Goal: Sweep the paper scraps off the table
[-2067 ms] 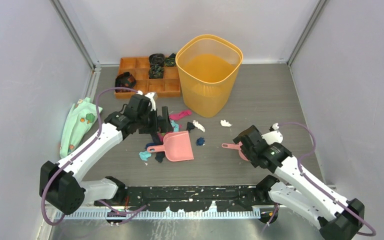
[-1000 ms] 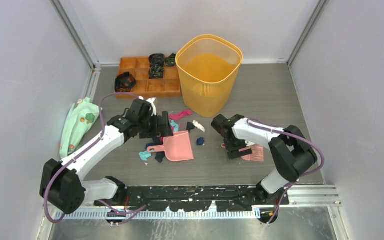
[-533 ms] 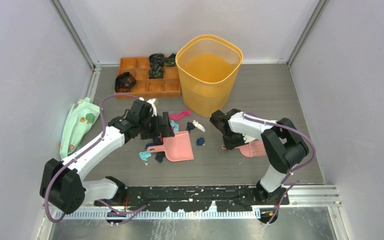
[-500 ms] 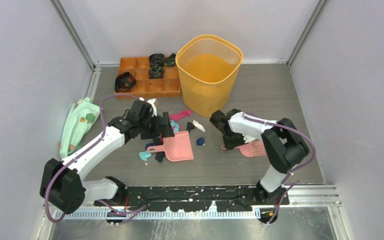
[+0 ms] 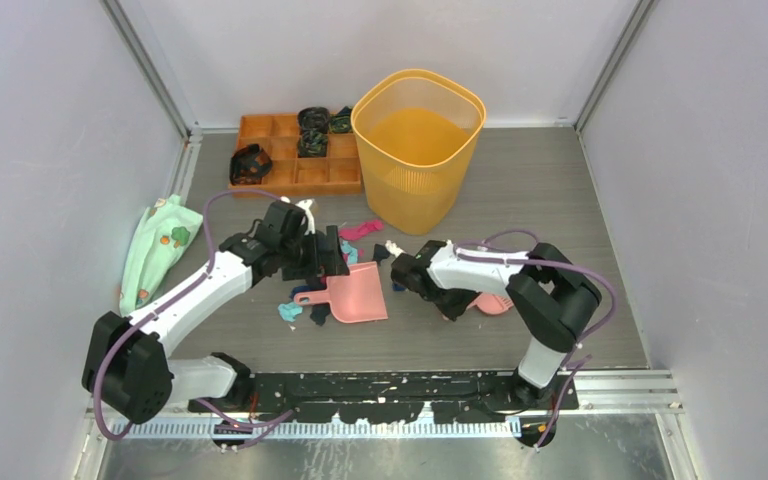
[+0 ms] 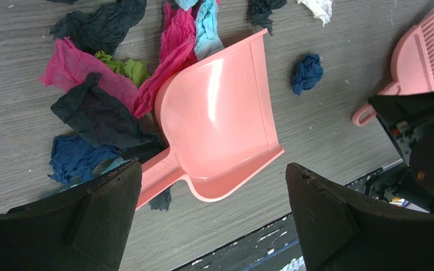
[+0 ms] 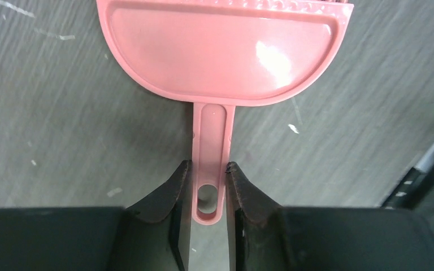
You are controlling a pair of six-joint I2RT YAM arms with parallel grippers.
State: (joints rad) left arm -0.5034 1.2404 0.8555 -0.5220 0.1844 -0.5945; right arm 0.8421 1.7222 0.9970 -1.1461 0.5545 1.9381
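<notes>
Along the near edge of the table (image 5: 550,200), the black and silver rail (image 5: 390,400) is seen. Just beyond it, right of centre, the thin handle of the pink hand brush (image 7: 223,56) is pinched near its tip between the fingers of the right gripper (image 7: 206,175), and the brush head is laid flat on the boards. At the centre, the pink dustpan (image 6: 220,118) is straddled from above by the left gripper (image 6: 212,169), whose fingers are spread wide and hold nothing.

The paper scraps (image 6: 96,116) are bunched around the dustpan's handle and along its left side. A dark blue ball (image 6: 307,72) is left apart, between the dustpan and the brush.

Slippage is judged the main risk. With so short a hold on the handle, the brush could be twisted in the jaws once it is pressed sideways. The unheld dustpan could be shoved away by the swept scraps. A collision is also possible, since both wrists are crowded together.

No scrap is carried inside the dustpan; a magenta one is touching its back edge. The mint-green cloth (image 5: 160,250) is lying at the left edge. Toward the far edge, nothing is visible inside the yellow-orange waste bin (image 5: 410,195). Black-and-green looped bands (image 5: 312,120) are held in the orange compartmented tray (image 5: 260,127).
</notes>
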